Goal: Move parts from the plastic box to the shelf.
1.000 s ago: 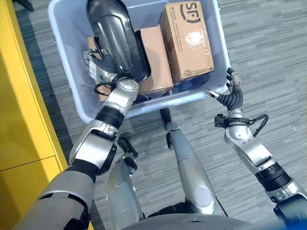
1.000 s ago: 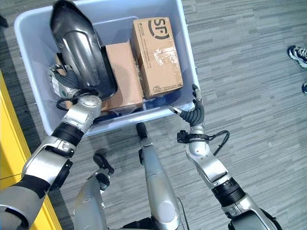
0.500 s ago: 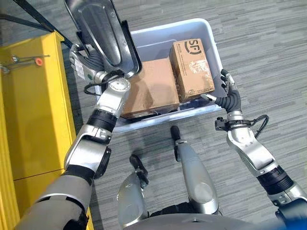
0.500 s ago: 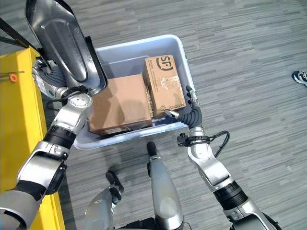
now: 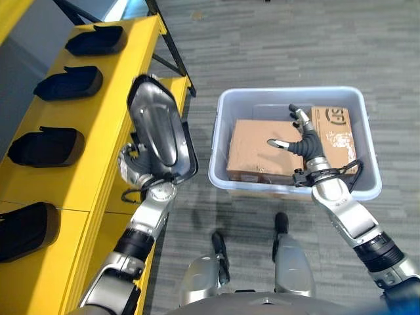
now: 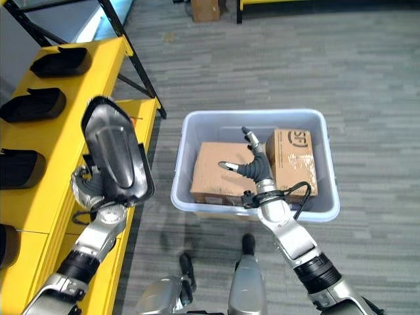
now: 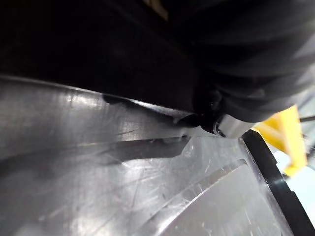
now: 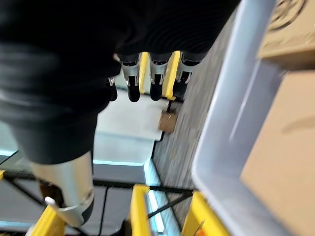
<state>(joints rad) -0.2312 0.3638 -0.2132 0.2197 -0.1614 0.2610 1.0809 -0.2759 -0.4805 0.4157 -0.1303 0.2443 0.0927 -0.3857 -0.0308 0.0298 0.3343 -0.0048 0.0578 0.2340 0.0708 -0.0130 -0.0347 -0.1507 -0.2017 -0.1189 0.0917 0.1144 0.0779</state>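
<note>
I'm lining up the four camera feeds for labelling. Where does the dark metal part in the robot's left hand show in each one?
Left eye view: dark metal part stands left of centre, above the left hand.
Right eye view: it shows at left, by the yellow shelf.
Left wrist view: its scratched face shows close up.
Right wrist view: I cannot find it.
Shared landmark: the plastic box, to the part's right in both eye views.

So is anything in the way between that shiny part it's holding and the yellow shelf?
Nothing visible. The left hand holds the shiny part right at the yellow shelf's edge, beside bare yellow surface near the black parts.
</note>
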